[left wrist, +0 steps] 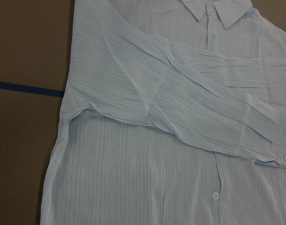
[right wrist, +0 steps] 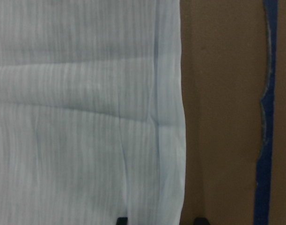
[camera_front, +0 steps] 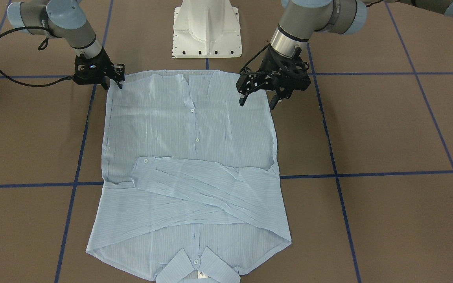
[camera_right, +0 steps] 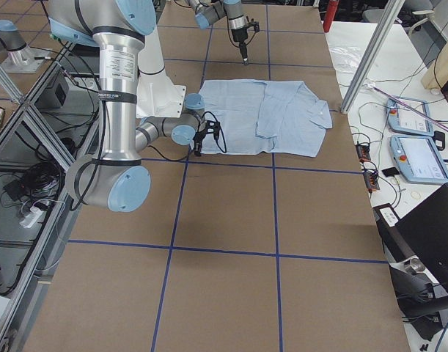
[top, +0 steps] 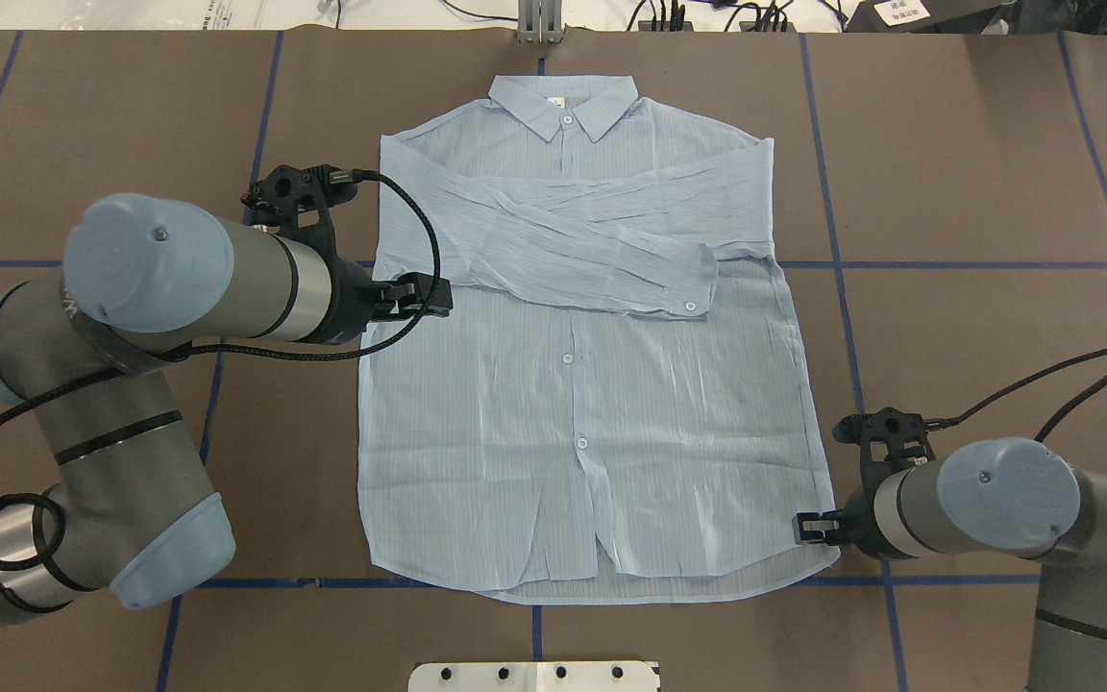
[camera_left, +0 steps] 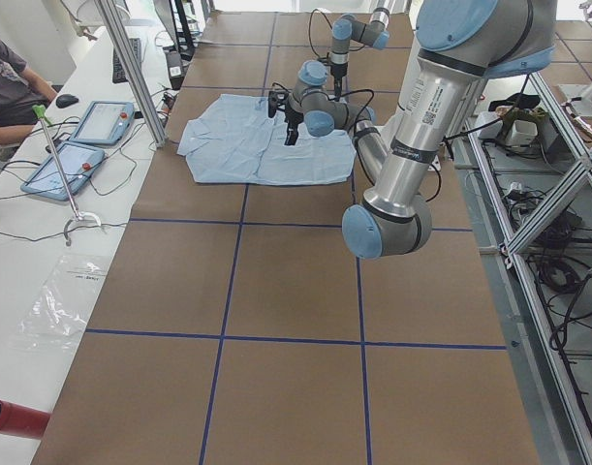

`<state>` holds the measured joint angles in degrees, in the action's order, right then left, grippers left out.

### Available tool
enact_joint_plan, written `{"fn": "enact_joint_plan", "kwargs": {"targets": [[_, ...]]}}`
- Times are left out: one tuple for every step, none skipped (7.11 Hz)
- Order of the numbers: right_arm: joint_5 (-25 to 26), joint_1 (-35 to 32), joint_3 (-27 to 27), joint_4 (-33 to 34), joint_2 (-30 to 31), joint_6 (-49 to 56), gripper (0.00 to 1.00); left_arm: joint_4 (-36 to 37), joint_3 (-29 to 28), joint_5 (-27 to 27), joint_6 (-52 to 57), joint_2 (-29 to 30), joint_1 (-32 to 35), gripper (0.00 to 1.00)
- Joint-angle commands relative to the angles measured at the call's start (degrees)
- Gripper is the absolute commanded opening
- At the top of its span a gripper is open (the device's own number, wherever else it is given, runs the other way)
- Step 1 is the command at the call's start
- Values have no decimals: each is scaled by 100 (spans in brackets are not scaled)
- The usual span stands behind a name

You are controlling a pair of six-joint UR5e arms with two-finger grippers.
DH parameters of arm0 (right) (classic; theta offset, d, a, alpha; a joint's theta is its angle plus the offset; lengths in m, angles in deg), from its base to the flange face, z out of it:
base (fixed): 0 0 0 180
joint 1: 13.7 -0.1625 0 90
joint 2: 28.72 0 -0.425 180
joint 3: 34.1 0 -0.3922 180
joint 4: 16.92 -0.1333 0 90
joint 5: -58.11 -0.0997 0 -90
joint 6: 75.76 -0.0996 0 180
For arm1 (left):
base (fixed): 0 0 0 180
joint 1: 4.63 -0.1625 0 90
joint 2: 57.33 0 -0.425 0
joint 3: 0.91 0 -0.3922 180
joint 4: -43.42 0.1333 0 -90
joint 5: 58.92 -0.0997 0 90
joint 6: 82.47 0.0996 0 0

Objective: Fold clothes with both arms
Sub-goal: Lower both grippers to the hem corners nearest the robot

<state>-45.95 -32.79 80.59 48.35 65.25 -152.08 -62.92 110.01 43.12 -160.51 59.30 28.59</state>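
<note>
1. Front-facing: shows shirt [camera_front: 195,129] flat on table [camera_front: 387,129], front up, sleeves [camera_front: 195,184] crossed over the chest. Puts the long axis from robot to operators' side, hem [camera_front: 179,72] by the pedestal [camera_front: 207,29], collar [camera_front: 195,265] at the far end. Shows left gripper [camera_front: 258,101] spread wide above the shirt's side, holding nothing. Shows right gripper [camera_front: 113,83] parted more narrowly at the opposite hem corner. Cuts off the collar's base at the bottom edge.
2. Overhead: gives the whole collar and the label [top: 558,103]. Hides most of both grippers under their wrists.
3. Exterior left: adds a person [camera_left: 5,68] at a side bench. Too small to read either gripper's gap.
4. Exterior right: sets right gripper low at the near hem corner. Cannot tell contact.
5. Left wrist: fills with the crossed sleeves and the button line.
6. Right wrist: catches two fingertips [right wrist: 121,219] apart at the bottom edge, one over the shirt's side edge, the other over bare table, gripping nothing.
</note>
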Motion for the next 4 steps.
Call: {"fn": "enact_joint_plan", "kwargs": {"targets": [[8, -15, 9, 12, 33, -5, 0, 0, -9, 0, 0, 0, 0, 99], [8, -33, 53, 13, 25, -5, 0, 0, 0, 0, 0, 0, 0, 99], [8, -42, 79, 13, 24, -5, 0, 0, -9, 0, 0, -9, 0, 99], [8, -42, 132, 13, 24, -5, 0, 0, -26, 0, 0, -9, 0, 99]]}}
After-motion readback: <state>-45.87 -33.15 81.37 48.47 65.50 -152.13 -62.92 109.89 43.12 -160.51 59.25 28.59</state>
